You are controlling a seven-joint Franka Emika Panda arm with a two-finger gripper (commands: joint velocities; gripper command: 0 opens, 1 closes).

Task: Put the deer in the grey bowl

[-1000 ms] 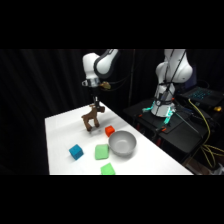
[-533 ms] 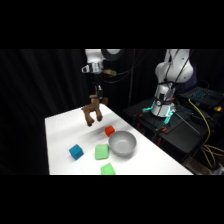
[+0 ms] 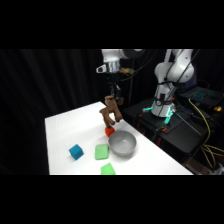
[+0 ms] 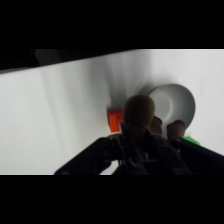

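gripper (image 3: 110, 100): clamped on deer (image 3: 110, 114) | deer: held off table (image 3: 65, 130), above red block (image 3: 109, 132) | bowl (image 3: 122, 143): just beside block

Bright white table (image 3: 65, 132) against dark surroundings, both views blurred.

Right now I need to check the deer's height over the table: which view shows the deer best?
The side view: the deer hangs whole from the gripper, above the white table. The wrist view shows only its blurred top.
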